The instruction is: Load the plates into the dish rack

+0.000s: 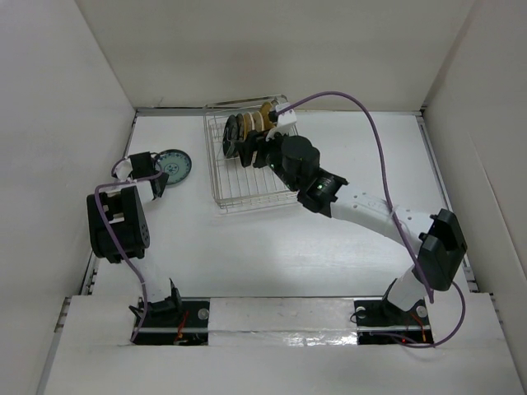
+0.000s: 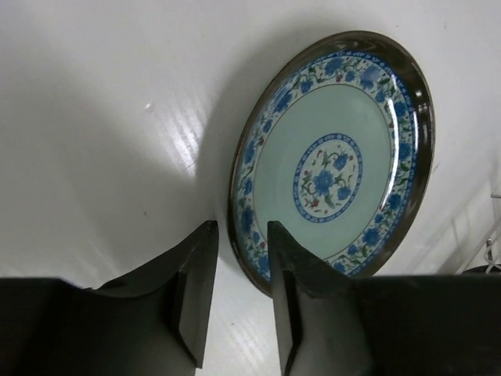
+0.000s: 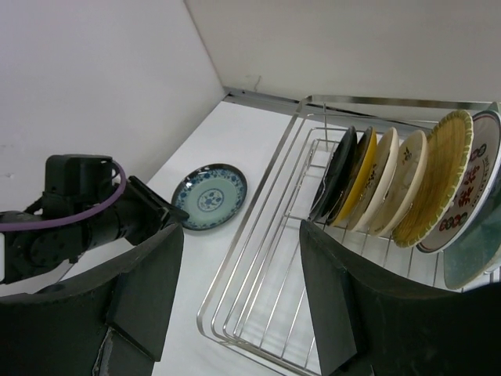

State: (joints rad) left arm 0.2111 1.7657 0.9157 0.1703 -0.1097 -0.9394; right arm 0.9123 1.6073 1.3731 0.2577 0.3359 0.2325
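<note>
A silver wire dish rack [image 1: 239, 188] sits far back on the table [image 1: 288, 247], with plates [image 1: 239, 130] upright in its rear rows under the right gripper [image 1: 249, 150]. A blue-patterned plate [image 1: 175, 164] lies flat just beside the left gripper [image 1: 159, 179].

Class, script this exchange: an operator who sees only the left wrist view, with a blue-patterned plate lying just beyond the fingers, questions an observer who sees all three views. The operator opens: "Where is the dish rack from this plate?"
Observer: The dish rack sits to the right of the blue-patterned plate, apart from it.
Operator: Is anything loaded in it?
Observer: Yes, seven plates by my count stand on edge in one row at its far end.
Operator: Is the other arm out of the way?
Observer: No, the right fingers hang open over the rack, holding nothing.
</note>
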